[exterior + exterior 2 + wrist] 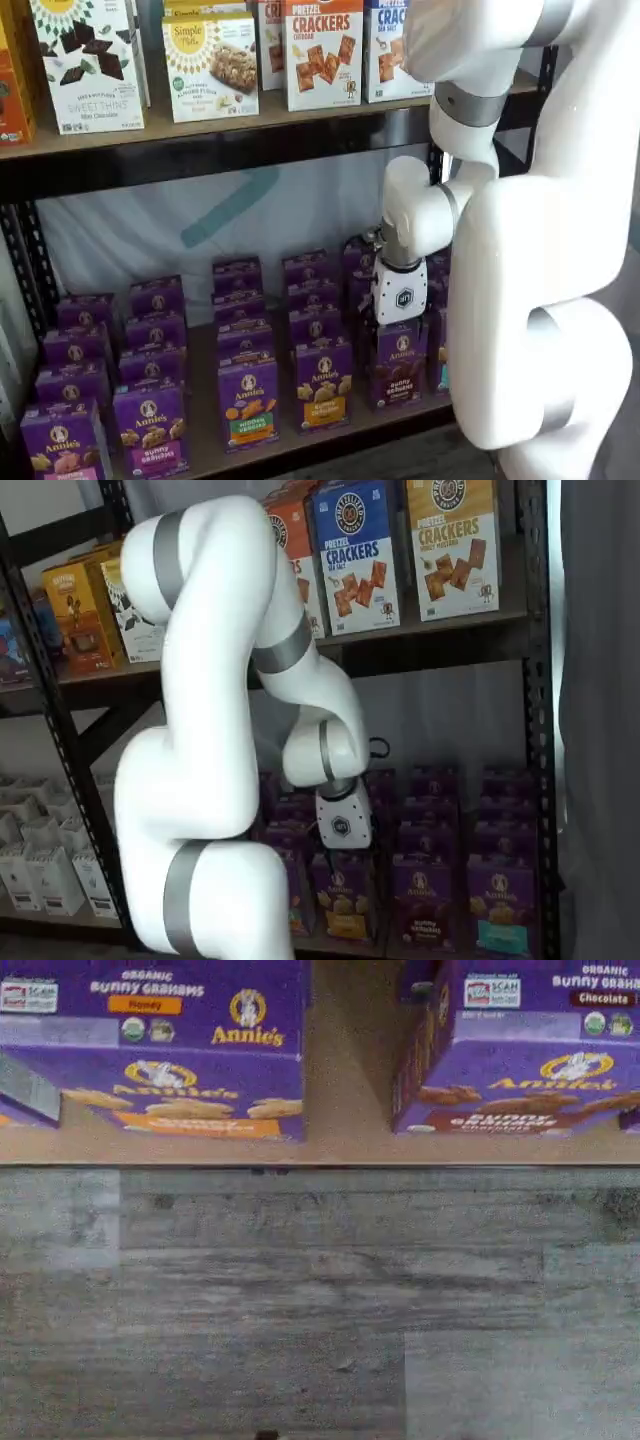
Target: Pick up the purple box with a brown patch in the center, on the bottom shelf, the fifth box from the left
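The purple box [520,1060] with the brown "Chocolate" band stands upright at the front of the bottom shelf [340,1145]. It shows in both shelf views [400,365] [425,900]. A purple honey carton [170,1050] with an orange band stands beside it across a gap. In a shelf view my gripper [397,320] hangs just above and in front of the purple box. Its white body also shows lower on the arm [341,846]. The fingers are not plainly seen, but they are open. Nothing is held.
Rows of purple cartons line the bottom shelf [300,445]. Larger cracker boxes [322,50] stand on the higher shelf. A black rack post [540,730] stands at the right. Grey wood floor [320,1310] lies before the shelf edge. White cartons [45,870] sit low at the left.
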